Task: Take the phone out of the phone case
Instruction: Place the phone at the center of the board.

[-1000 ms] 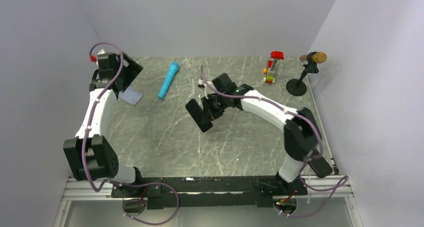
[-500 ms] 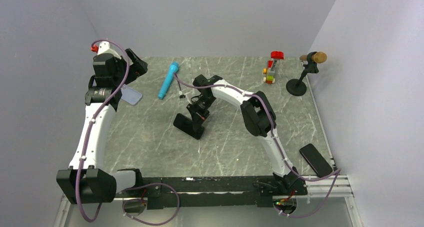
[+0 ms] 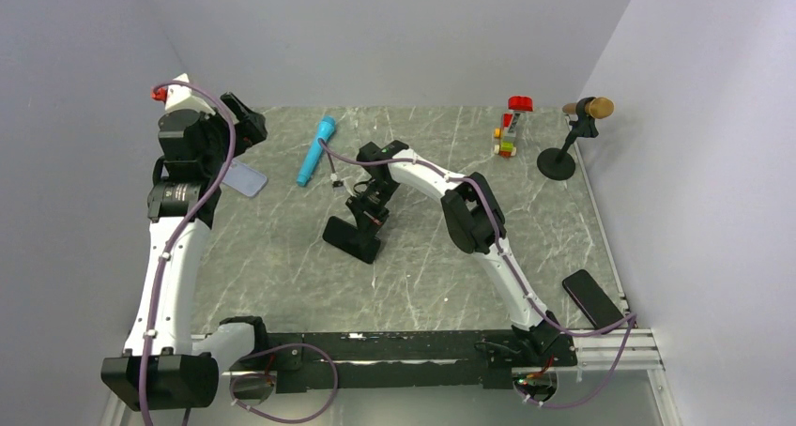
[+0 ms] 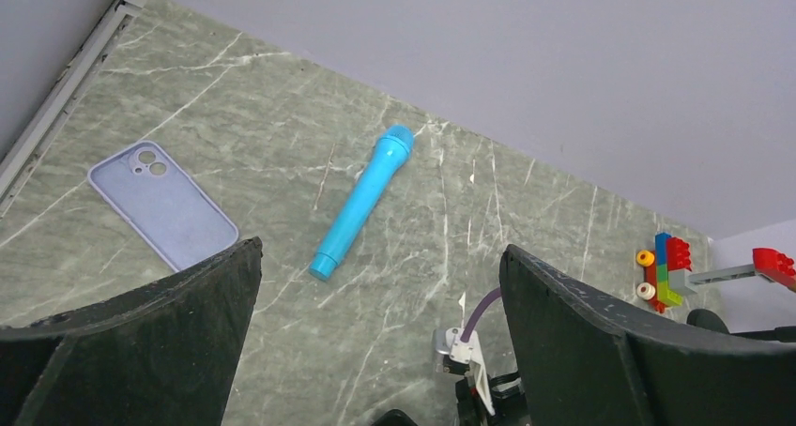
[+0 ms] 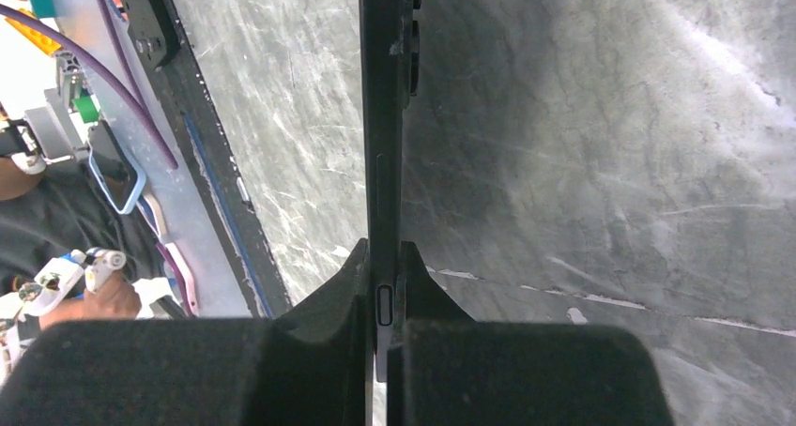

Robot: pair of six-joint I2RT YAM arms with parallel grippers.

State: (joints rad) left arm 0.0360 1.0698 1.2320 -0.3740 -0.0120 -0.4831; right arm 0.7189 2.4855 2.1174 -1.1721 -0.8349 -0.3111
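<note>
- Up in the far-left corner: left gripper [image 3: 246, 128] raised on its arm, jaws wide apart, holding nothing.
- Stretched to mid-table: right gripper [image 5: 380, 266] clamped on the thin edge of the phone [image 3: 352, 240], held tilted.
- Counted: one phone case [image 4: 161, 205], empty and flat on the table [image 3: 282, 266] near the left gripper; one second black slab [image 3: 591, 299] by the near right edge; one blue tube [image 4: 361, 201]; one brick toy [image 3: 510, 130].
- Unclear: whether the phone's lower end touches the table.
</note>
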